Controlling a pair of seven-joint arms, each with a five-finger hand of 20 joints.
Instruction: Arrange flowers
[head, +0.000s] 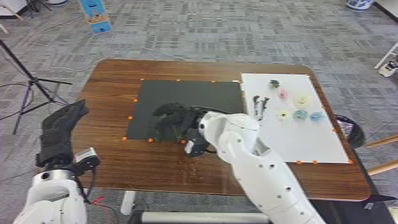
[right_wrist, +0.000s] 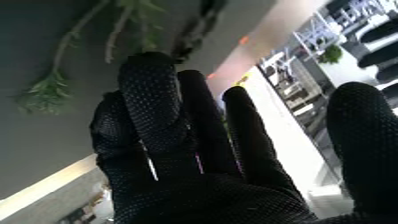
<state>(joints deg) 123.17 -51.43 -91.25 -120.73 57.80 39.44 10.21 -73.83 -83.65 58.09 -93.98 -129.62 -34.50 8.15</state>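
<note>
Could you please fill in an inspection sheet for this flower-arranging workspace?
Surface: brown wooden table, with a black mat and, to its right, a white board.
Job's things: a pink flower, a pale yellow flower and a blue flower lie apart on the board; dark stems lie near its left edge; the wrist view shows a leafy green sprig.
Clutter: nothing seen.
Hands: right hand over the mat, fingers bent; left hand at the table's left side, fingers bent.
Cables: a dark cable beside the left arm.
Surroundings: grey patterned floor, a tripod to the left, a blue sign beyond the table.
</note>
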